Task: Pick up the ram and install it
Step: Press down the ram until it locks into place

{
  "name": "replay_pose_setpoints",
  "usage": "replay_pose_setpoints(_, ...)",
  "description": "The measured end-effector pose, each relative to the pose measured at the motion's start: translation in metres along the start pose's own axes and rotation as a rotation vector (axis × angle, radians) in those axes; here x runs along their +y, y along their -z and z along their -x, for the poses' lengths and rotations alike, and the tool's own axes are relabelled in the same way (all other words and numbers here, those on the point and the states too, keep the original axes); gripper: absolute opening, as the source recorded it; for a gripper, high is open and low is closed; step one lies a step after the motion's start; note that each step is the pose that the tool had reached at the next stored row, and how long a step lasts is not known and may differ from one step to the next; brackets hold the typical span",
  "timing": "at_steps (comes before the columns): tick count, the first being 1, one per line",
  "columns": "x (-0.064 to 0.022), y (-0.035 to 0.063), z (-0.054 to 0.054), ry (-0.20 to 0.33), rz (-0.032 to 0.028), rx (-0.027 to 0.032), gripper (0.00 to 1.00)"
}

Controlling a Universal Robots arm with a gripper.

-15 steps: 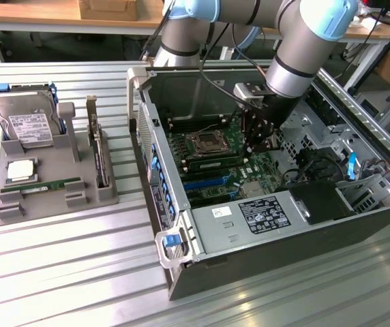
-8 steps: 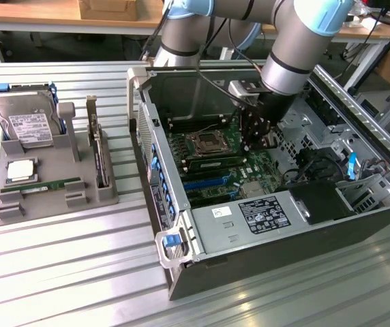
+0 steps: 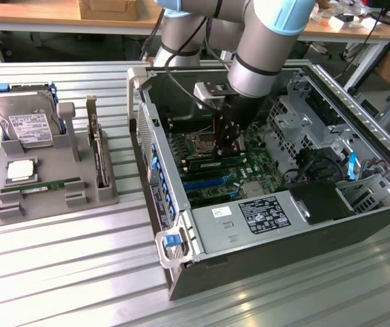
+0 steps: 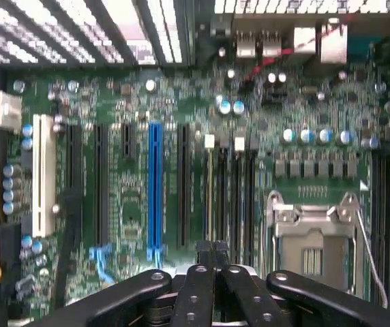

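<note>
Open computer case [image 3: 358,102] lying on a ribbed metal table [image 3: 79,272], with the arm reaching down into it from above. Gripper [image 3: 226,144] low over the motherboard, black fingers [image 4: 202,272] pressed together with no gap between the tips. Directly beneath the tips, the ram [image 3: 215,162]: a long green stick standing on edge in the memory slots, just beside the processor socket [image 3: 202,142]; contact between fingertips and the stick's top edge not discernible. In the wrist view, closed gripper [image 4: 212,253] aligned with the row of narrow dark slots, between a blue expansion slot [image 4: 155,184] and the metal-framed socket [image 4: 311,252]. Toward the exterior view's left, well apart from the case, a grey tray [image 3: 18,211] carrying a hard drive [image 3: 28,122], a second green stick [image 3: 41,185] standing on edge, and an upright dark card [image 3: 101,157]. Labelled power supply [image 3: 249,218] along the near side of the case.
</note>
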State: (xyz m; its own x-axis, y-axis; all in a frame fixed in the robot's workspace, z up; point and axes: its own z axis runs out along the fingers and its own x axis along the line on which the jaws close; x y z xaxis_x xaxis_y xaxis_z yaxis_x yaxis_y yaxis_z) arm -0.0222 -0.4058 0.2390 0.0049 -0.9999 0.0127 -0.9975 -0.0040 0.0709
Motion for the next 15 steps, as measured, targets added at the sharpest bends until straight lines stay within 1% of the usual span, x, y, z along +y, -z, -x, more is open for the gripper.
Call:
replay_pose_setpoints(2,0.0213,-0.0029,0.0,0.0,-0.0006,0.0008,0.1)
replay_pose_setpoints(3,0.0255,-0.0039,0.0,0.0,-0.0005,0.0012,0.1)
replay_pose_setpoints(4,0.0314,-0.0072,0.0,0.0,-0.0005,0.0012,0.1)
replay_pose_setpoints(7,0.0315,-0.0102,0.0,0.0,-0.0006,0.0012,0.1)
replay_pose_setpoints(8,0.0315,-0.0083,0.0,0.0,-0.0013,-0.0005,0.1)
replay_pose_setpoints(9,0.0318,-0.0013,0.0,0.0,-0.0009,0.0006,0.1)
replay_pose_setpoints(10,0.0312,0.0001,0.0,0.0,-0.001,0.0007,0.1)
replay_pose_setpoints(11,0.0295,0.0005,0.0,0.0,-0.001,0.0007,0.1)
replay_pose_setpoints(12,0.0234,0.001,0.0,0.0,-0.0005,0.0007,0.1)
replay_pose_setpoints(13,0.0147,0.0016,0.0,0.0,0.0004,0.0007,0.1)
replay_pose_setpoints(14,-0.0005,0.0025,0.0,0.0,0.0028,0.0007,0.1)
replay_pose_setpoints(15,-0.0128,0.003,0.0,0.0,0.0052,0.0008,0.1)
